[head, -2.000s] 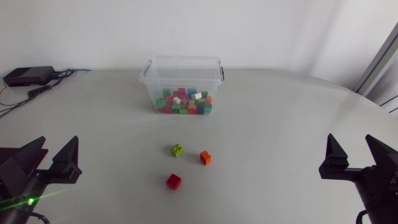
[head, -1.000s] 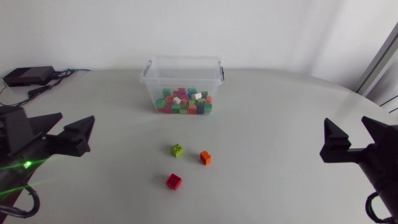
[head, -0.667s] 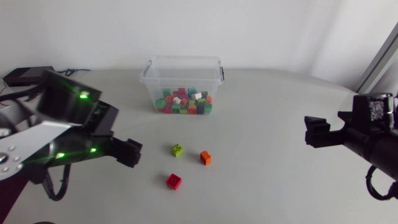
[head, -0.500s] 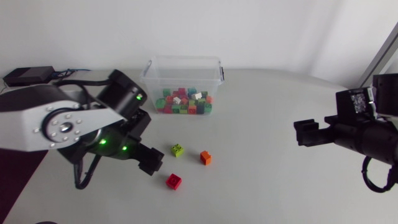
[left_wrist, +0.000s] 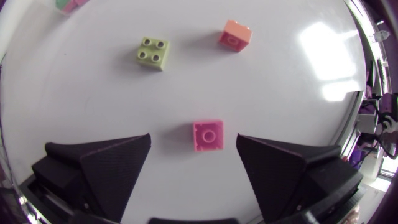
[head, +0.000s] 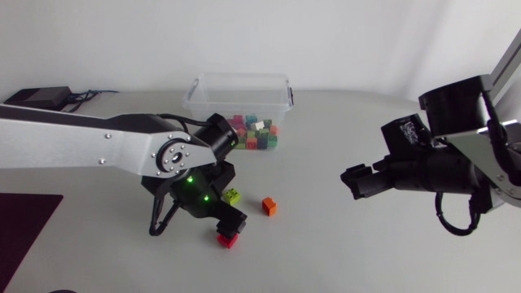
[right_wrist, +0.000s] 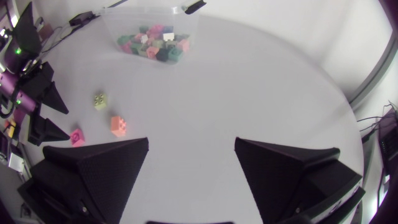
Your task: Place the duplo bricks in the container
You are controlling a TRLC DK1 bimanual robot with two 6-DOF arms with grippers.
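Red brick (left_wrist: 208, 135) lies on the counter (left_wrist: 93, 93) between the spread fingers of the left gripper (left_wrist: 193, 138), ungrasped. Grasp step: lowering and clenching seems next, then carrying to the container (head: 240, 77). Meanwhile the right gripper (right_wrist: 192, 142) hangs released.

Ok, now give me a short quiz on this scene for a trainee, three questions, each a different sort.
1. Multiple choice: what colour is the brick lying between the left gripper's open fingers? A green, B red, C orange.
2. True or false: the right gripper is holding a brick.
3. Fill in: ___ bricks lie loose on the table, outside the container.

Key: 1 B, the red brick, which the fingers do not touch; 2 false, its fingers are open with nothing between them; 3 three.
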